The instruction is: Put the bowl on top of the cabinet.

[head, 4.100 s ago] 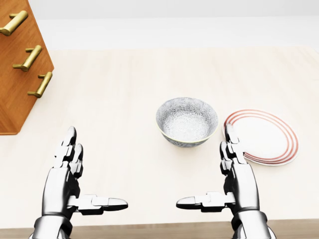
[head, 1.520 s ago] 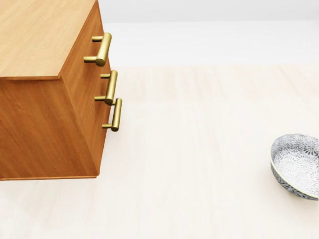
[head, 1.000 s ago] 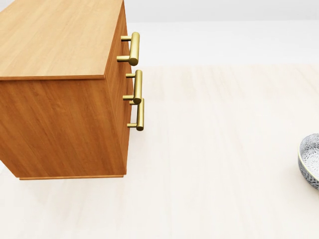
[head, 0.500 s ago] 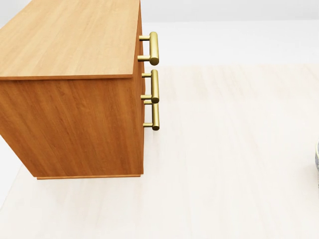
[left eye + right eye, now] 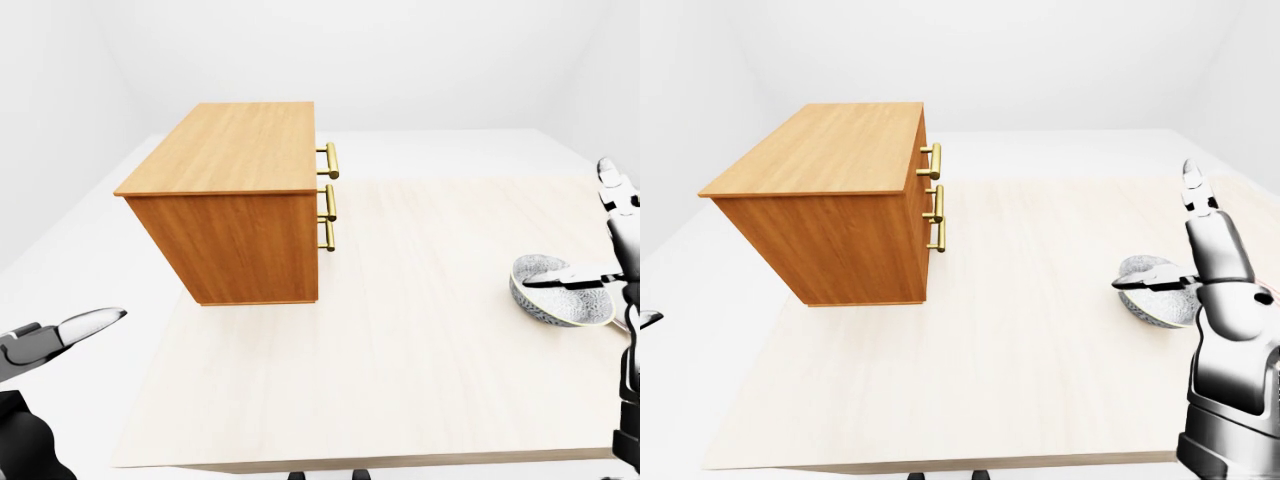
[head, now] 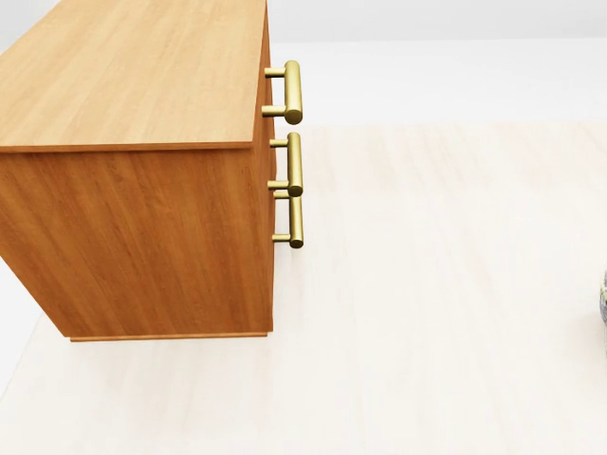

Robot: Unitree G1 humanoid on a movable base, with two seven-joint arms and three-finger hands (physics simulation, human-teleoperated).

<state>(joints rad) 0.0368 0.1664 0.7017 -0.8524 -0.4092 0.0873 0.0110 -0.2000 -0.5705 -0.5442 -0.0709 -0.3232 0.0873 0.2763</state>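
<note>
The wooden cabinet (image 5: 230, 150) with brass handles (image 5: 328, 196) stands on the left part of the table, its flat top bare. The patterned grey bowl (image 5: 1150, 298) sits upright on the table at the right; in the head view only a sliver of the bowl (image 6: 604, 299) shows at the right edge. My right hand (image 5: 1153, 228) is open beside the bowl, fingers pointing up, thumb stretched left in front of the bowl's rim. My left hand (image 5: 60, 332) hovers open at the lower left, off the table's left edge and far from the cabinet.
The pale wooden table (image 5: 420, 330) ends near the bottom of both eye views and just left of the cabinet. A red-rimmed plate (image 5: 1266, 297) peeks out behind my right hand. White floor and walls lie all around.
The camera swung left: the cabinet slid rightward into the head view, the bowl drifted out at the right edge, and both hands left that view. Nothing has shifted in the last half second.
</note>
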